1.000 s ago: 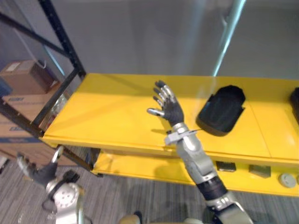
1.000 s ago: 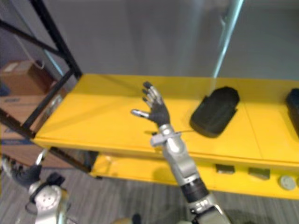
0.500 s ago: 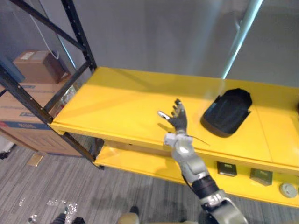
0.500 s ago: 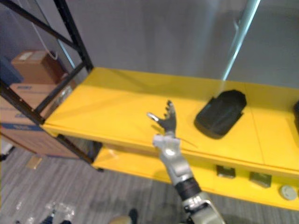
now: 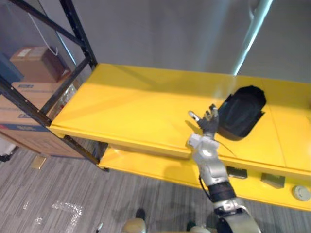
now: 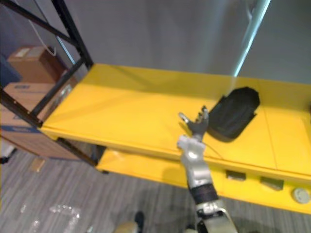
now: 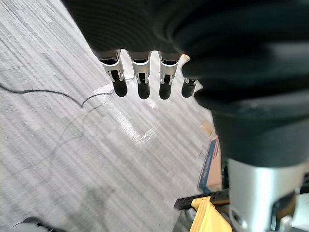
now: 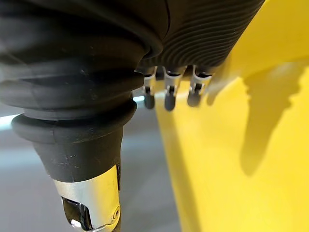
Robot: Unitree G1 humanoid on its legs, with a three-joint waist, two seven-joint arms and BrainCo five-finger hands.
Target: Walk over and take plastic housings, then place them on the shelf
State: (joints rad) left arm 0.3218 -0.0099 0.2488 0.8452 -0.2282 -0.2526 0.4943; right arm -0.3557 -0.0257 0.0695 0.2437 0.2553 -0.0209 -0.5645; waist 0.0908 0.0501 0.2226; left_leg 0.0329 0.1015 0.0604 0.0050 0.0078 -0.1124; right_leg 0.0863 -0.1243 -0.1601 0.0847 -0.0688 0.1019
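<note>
A black plastic housing (image 5: 241,112) lies on the top board of the yellow shelf (image 5: 131,111), right of its middle. My right hand (image 5: 209,125) stands open over the shelf's front part, just left of the housing, not touching it. Its straight fingers (image 8: 169,94) hover above the yellow board and hold nothing. My left hand (image 7: 141,77) hangs low with straight fingers pointing at the grey floor, empty.
A black rack upright (image 5: 77,34) and cardboard boxes (image 5: 34,63) stand at the left. The lower yellow board carries small dark parts (image 5: 272,179) and a round grey piece (image 5: 301,192). A pale pole (image 5: 250,34) rises behind the shelf.
My right hand has moved right along the shelf, close up to the black housing. The left hand has dropped out of the eye views. The camera has shifted a little.
</note>
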